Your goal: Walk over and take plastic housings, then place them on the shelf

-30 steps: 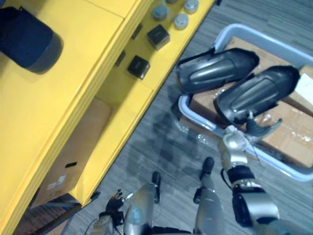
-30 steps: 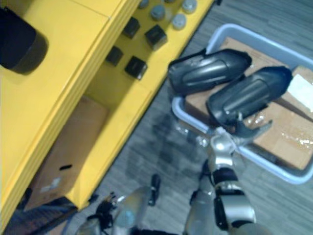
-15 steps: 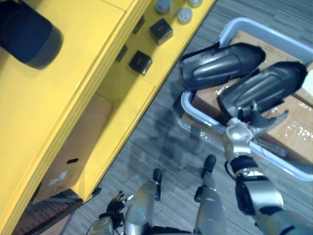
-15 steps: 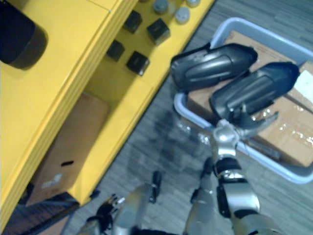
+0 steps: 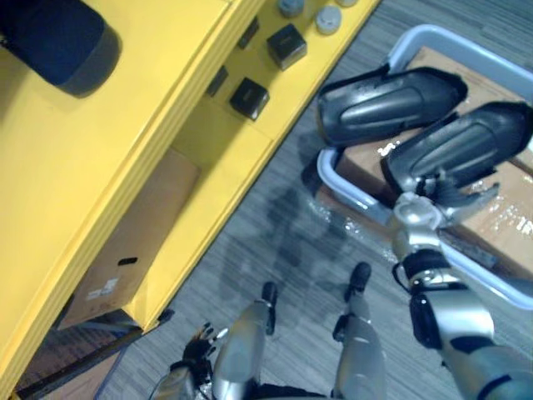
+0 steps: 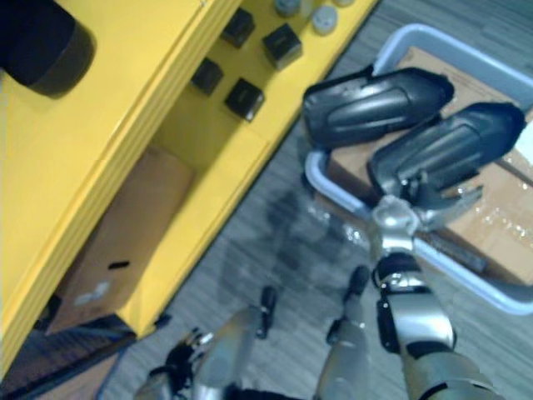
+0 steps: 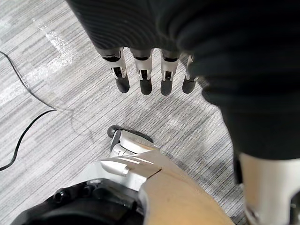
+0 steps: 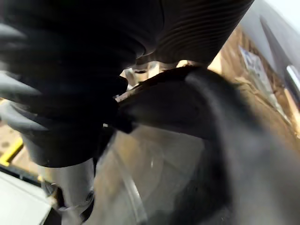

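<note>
We are at the pick-up step. Both housings lie in the grey-blue plastic tub (image 5: 337,179) at our 2 o'clock, resting on brown cardboard boxes (image 5: 360,162); none has reached the shelf. The farther long dark grey moulded plastic housing (image 5: 387,104) pokes over the tub rim at its 9 o'clock end. The nearer dark grey housing (image 5: 462,146) lies just beside it, and we cannot tell whether the two touch.

Our right hand (image 5: 433,190) is at the 7 o'clock end of the nearer housing, in contact with its edge. The right wrist view shows that dark edge very close against the hand's ribbed cover, but we cannot tell whether the hand is clamped on it or merely laid against it. Our left hand (image 7: 146,70) hangs over the floor, fingers straight and apart, holding nothing.

The bright yellow shelf unit (image 5: 125,167) runs from 7 to 12 o'clock. Its lower level carries small black cubes (image 5: 248,97) and grey round caps (image 5: 327,18).

In our judgement, the main risks are these:
- The hold sits at the very tip of a long shell, so a lift may let the far end droop, twist and slip free.
- The neighbouring housing could be dragged along, and its overhanging end tip it onto the floor.
- The raised shell could catch the tub rim.
- Swinging such a long part toward 10 o'clock could strike the shelf edge or knock the cubes.
</note>
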`<state>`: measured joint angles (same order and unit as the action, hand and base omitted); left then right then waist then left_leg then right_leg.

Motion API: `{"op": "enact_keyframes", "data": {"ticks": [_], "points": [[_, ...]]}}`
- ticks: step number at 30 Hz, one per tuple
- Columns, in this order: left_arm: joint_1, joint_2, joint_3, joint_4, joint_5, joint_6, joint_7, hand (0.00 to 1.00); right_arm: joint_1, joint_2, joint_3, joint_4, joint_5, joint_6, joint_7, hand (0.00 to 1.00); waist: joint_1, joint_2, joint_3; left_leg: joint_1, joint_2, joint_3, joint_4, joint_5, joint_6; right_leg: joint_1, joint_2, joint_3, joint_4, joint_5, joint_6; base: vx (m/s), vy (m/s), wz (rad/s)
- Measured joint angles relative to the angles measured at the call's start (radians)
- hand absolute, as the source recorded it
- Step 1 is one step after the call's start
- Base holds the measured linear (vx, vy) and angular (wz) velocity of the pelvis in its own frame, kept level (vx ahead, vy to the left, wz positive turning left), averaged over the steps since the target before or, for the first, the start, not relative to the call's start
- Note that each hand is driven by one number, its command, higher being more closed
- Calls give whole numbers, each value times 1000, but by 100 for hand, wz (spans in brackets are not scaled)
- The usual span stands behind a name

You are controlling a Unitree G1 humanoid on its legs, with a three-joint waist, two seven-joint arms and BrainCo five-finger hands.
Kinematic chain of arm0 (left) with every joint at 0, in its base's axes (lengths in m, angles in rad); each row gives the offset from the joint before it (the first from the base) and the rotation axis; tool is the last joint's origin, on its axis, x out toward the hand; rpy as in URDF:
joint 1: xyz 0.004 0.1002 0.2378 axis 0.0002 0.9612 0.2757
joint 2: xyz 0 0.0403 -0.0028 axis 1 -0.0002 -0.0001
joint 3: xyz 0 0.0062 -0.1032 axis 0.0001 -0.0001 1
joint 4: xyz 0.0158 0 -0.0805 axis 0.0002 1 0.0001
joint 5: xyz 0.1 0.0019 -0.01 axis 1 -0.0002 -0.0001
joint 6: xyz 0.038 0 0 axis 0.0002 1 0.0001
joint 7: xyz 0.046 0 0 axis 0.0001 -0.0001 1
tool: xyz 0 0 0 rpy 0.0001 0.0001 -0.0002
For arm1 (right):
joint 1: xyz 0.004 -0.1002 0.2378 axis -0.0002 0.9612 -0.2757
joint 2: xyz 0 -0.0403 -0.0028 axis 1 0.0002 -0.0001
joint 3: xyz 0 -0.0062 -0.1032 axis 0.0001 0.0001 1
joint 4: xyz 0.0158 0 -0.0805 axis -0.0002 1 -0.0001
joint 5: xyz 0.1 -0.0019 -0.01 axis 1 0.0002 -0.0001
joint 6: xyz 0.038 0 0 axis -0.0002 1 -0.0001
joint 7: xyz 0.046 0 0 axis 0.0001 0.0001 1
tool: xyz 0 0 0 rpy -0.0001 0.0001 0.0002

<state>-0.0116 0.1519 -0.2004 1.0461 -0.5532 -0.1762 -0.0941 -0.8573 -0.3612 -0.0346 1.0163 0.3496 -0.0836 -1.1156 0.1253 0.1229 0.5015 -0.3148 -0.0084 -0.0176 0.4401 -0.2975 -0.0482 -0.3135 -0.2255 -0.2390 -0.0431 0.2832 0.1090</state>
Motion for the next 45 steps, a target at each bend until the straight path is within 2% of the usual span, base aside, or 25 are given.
{"op": "enact_keyframes", "data": {"ticks": [9,18,31,37,40,42,45], "points": [[0,1,-15,8,-36,-18,4,0,-12,-69,0,64,12,89,-19,100,1,0,0,0,3,1,-1,1,-1,-2,2,0,3,0,0,0,0,0],[0,0,-18,7,-39,-18,12,0,-12,-89,0,69,30,126,-18,100,0,1,0,4,15,1,-22,9,-11,-10,14,0,1,-2,-3,0,0,0],[5,-3,-19,-9,-39,-19,29,0,-9,-92,-6,59,23,131,10,100,-1,4,0,35,23,2,-54,24,-19,4,19,3,-3,-4,-7,-2,-1,-1],[22,-1,-18,-34,-38,-43,35,0,90,-85,-72,-62,-43,128,70,100,-7,3,0,59,28,3,-54,23,-20,37,25,1,-16,-4,-7,4,0,0],[44,3,-17,-102,-39,-84,33,0,140,-70,-70,-154,-107,128,96,100,-13,2,0,70,33,10,-59,21,-21,42,30,7,-19,-4,-7,1,-13,-7],[53,10,-18,-185,-39,-101,32,0,167,-56,-64,-213,-149,128,115,100,-30,-1,1,79,39,10,-59,20,-24,53,36,7,-25,-4,-8,7,-11,-2],[53,-12,-46,-364,-43,-112,31,0,216,-53,-61,-295,-213,128,124,100,-30,-11,1,103,51,24,-57,8,-28,75,46,17,-34,-2,-10,5,-6,-14]]}}
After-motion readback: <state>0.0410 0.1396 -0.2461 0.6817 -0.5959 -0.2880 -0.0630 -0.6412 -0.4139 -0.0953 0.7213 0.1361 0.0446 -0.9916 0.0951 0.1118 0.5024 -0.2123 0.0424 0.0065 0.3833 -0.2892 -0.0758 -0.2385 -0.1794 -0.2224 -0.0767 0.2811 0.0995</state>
